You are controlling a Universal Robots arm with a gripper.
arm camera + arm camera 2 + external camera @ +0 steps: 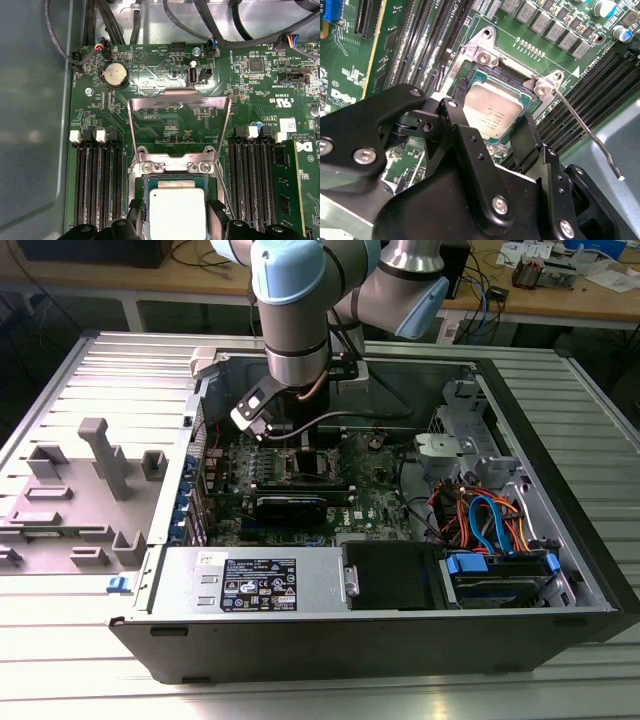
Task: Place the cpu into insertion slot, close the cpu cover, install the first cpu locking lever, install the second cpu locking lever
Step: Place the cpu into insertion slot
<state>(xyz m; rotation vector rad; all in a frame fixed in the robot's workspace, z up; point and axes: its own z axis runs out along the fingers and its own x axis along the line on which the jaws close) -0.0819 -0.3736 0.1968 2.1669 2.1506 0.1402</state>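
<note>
The cpu [177, 215] lies flat in the insertion slot [512, 76], and the cpu cover [150, 103] stands hinged open, leaving the seat clear for it. The pincer [176, 207] straddles the chip's two opposite edges; whether clenched or released, I cannot tell.

Ribbed metal table [60, 670]; wooden bench [600, 302] behind
</note>
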